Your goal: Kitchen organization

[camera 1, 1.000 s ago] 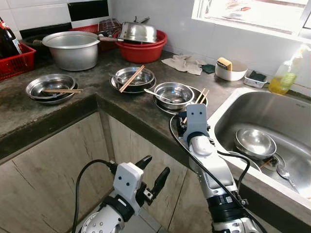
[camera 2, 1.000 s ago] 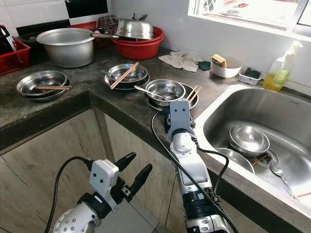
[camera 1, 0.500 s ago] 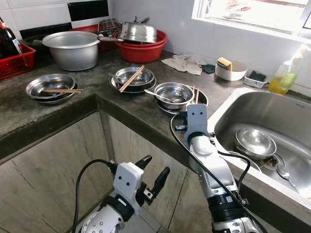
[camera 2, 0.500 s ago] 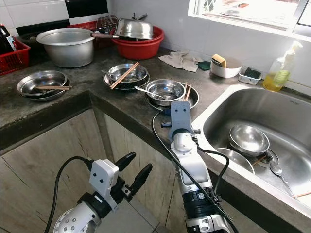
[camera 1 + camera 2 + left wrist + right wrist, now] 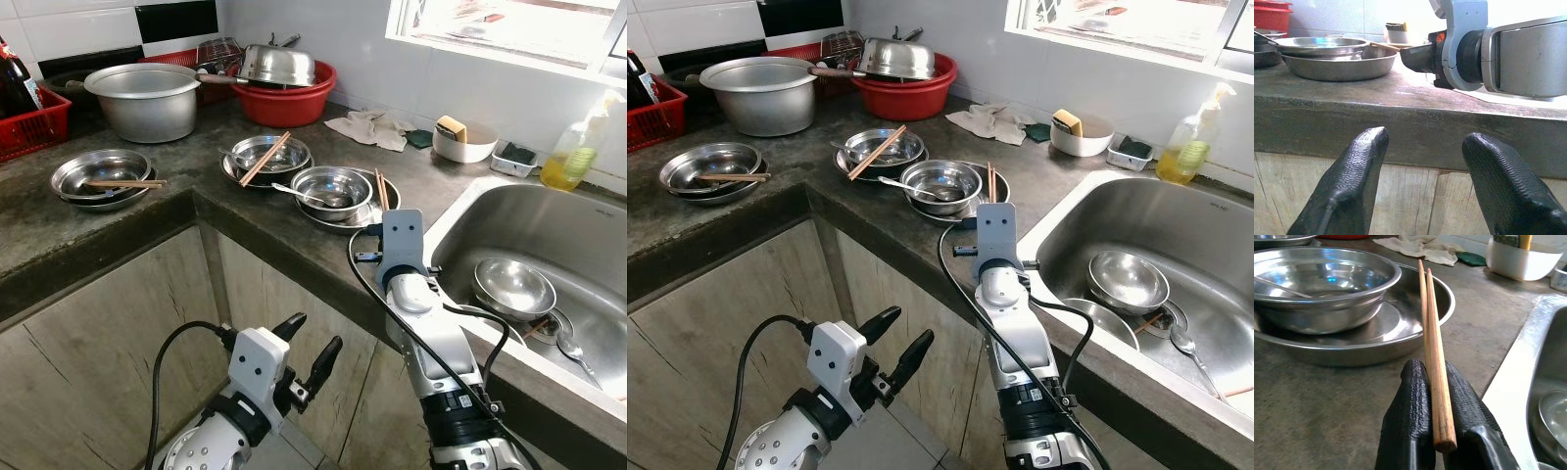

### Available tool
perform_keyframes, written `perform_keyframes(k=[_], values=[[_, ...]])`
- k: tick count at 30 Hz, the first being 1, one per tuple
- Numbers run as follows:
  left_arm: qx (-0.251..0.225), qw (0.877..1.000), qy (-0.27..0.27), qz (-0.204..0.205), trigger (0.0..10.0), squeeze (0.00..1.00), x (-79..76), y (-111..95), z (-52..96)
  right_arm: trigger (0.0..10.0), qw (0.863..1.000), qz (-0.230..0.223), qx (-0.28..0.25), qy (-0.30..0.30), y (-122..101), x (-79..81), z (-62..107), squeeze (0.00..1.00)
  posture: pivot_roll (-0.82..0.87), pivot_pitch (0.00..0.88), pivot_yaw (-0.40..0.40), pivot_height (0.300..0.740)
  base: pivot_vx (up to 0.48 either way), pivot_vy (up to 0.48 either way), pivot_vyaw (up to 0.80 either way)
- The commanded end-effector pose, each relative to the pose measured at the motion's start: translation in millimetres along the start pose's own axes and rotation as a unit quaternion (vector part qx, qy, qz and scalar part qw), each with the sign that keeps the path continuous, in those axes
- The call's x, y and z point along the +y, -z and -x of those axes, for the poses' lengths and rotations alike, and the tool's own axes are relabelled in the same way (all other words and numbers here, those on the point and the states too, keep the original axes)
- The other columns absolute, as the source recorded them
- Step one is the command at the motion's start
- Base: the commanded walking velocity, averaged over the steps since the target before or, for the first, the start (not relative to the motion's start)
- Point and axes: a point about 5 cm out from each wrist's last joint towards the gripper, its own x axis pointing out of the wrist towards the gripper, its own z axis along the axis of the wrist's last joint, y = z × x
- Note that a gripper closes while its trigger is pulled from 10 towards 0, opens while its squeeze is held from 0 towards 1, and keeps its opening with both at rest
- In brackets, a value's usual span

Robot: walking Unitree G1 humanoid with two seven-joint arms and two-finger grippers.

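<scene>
Closest to the camera, the left gripper point(image 5: 306, 351) hangs low in front of the wooden cabinet doors point(image 5: 118, 323), its two textured black fingers point(image 5: 1347, 181) spread apart with nothing between them.

Up at the counter edge, the right gripper point(image 5: 1436, 406) has its fingers pressed together on a pair of wooden chopsticks point(image 5: 1432, 347), pinching them near one end. The sticks run away from the gripper, side by side, and their far ends reach over the rim of a shallow steel plate point(image 5: 1447, 298). A round steel bowl point(image 5: 331, 188) sits on that plate with a spoon point(image 5: 302, 194) lying in it.

The dark stone counter point(image 5: 196, 211) looks rough and mottled. Just beyond are another stacked steel bowl point(image 5: 266, 155) with chopsticks laid across it, and over on the left a third bowl point(image 5: 102, 173), also with sticks. To the right, the steel sink point(image 5: 588, 235) holds a bowl point(image 5: 513, 286), a plate and a spoon.

At the back: a big aluminium pot point(image 5: 147, 98), a red plastic basin point(image 5: 286, 96) with a steel pan inside, a crumpled cloth point(image 5: 372, 127), a white dish point(image 5: 464, 143) holding a sponge, and a yellow soap bottle point(image 5: 578, 147).
</scene>
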Motion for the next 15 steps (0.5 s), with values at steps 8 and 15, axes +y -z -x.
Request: perform_keyframes(k=[8,15], values=[[0.002,1.000,0.000,-0.007,10.0,0.00,0.4,1.5,-0.7,0.0,1.000,0.004,-0.005,0.007,-1.7,-4.6,0.5,0.00,0.05,0.007,-0.071,0.740,0.000,0.000,0.00],[0.003,1.000,0.000,-0.007,10.0,0.00,0.5,1.7,-0.9,0.0,1.000,0.004,-0.006,0.006,-0.9,-4.8,0.4,0.00,0.05,0.008,-0.072,0.740,0.000,0.000,0.00]])
